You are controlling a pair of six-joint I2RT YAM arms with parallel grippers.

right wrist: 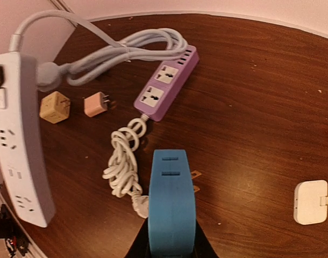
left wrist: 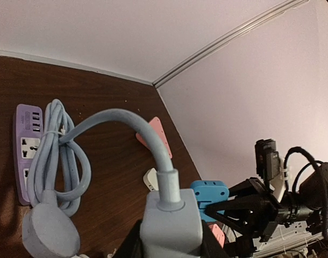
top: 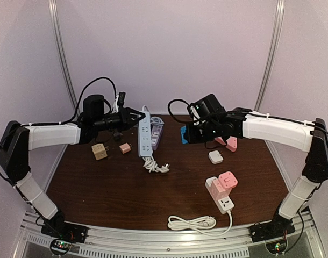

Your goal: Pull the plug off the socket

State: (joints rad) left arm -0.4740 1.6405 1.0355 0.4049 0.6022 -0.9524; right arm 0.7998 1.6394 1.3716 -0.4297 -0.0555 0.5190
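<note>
I see a dark brown, wood-grained surface [top: 126, 193]. The power strip [right wrist: 16, 156] reads white from the right wrist (pale blue-grey from the left one), and its cable [left wrist: 126, 121] is blue-grey too. The plug [right wrist: 171, 204] is bright blue. Elsewhere I see a purple strip [right wrist: 166, 88] with white socket faces, a white cord [right wrist: 122, 164], a tan cube [right wrist: 54, 106], a pink adapter [right wrist: 95, 104], a white adapter [right wrist: 310, 201], and a pink cube [top: 226, 181] on a white strip [top: 224, 203].

My left fingers [left wrist: 130, 243] cut off at bottom edge, mostly hidden behind pale strip [left wrist: 171, 226]. Bottom of blue plug [right wrist: 171, 204] runs off bottom edge, covers most of my right fingers [right wrist: 138, 246]. Pink block [top: 230, 143] at right, half hidden behind my arm.
</note>
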